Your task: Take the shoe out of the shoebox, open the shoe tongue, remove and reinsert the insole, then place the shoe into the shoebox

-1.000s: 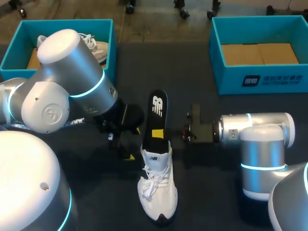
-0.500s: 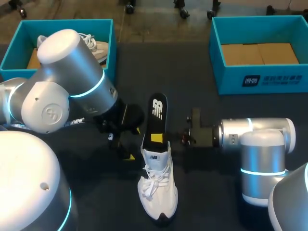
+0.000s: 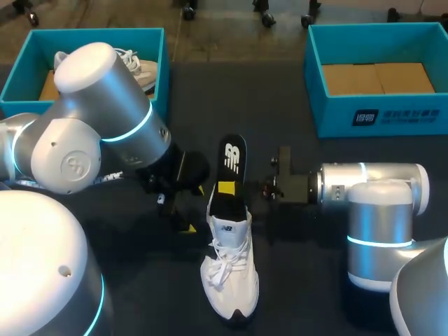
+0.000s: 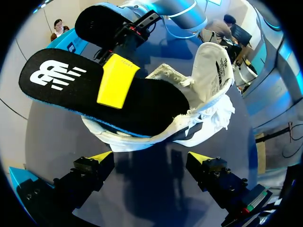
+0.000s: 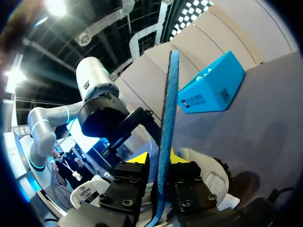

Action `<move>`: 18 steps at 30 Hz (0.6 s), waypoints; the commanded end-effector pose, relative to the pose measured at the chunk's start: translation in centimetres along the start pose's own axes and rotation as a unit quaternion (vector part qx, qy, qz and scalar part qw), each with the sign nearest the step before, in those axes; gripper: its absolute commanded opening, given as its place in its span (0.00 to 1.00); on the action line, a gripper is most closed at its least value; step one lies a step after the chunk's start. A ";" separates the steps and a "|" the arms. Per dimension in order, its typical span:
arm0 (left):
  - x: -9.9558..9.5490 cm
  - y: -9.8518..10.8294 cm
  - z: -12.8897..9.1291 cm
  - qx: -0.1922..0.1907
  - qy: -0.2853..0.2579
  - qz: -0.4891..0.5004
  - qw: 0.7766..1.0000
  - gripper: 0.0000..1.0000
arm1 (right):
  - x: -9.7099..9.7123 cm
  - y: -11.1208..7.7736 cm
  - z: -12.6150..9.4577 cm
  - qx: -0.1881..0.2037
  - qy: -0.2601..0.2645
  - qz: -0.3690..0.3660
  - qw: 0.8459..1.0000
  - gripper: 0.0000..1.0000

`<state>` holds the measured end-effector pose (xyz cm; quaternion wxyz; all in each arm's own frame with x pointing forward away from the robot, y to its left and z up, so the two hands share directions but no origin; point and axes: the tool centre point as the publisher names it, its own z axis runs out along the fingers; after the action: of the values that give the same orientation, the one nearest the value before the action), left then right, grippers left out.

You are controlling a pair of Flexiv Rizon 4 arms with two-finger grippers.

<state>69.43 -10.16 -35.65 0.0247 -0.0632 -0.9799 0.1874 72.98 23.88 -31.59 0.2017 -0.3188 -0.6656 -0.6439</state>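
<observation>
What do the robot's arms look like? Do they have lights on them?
The left arm and right arm are fat, rounded silver tubes with glowing blue rings at the joints. The left end effector and right end effector are black, each with two fingers tipped bright yellow.

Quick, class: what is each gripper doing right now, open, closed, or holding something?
Left gripper: open, holding nothing.
Right gripper: closed on the insole.

White logo on black insole, black label on blue box
</observation>
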 end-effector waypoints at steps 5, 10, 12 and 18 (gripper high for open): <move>0.0 0.1 0.1 0.001 0.000 0.001 1.000 1.00 | -0.6 0.1 0.4 -0.004 -0.005 0.014 1.000 0.00; 0.0 0.1 0.1 0.001 0.000 0.001 1.000 1.00 | -0.6 -1.1 0.6 0.008 -0.014 0.033 0.999 0.00; 0.0 0.1 0.1 0.001 0.000 0.001 1.000 1.00 | -0.6 -1.7 0.5 0.008 -0.015 0.044 0.999 0.00; 0.0 0.1 0.1 0.001 0.000 0.001 1.000 1.00 | -0.3 -4.0 0.4 0.017 -0.033 0.079 0.996 0.00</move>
<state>69.43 -10.16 -35.65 0.0247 -0.0632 -0.9799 0.1874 71.50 23.96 -34.33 0.2401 -0.3777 -0.6533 -0.6106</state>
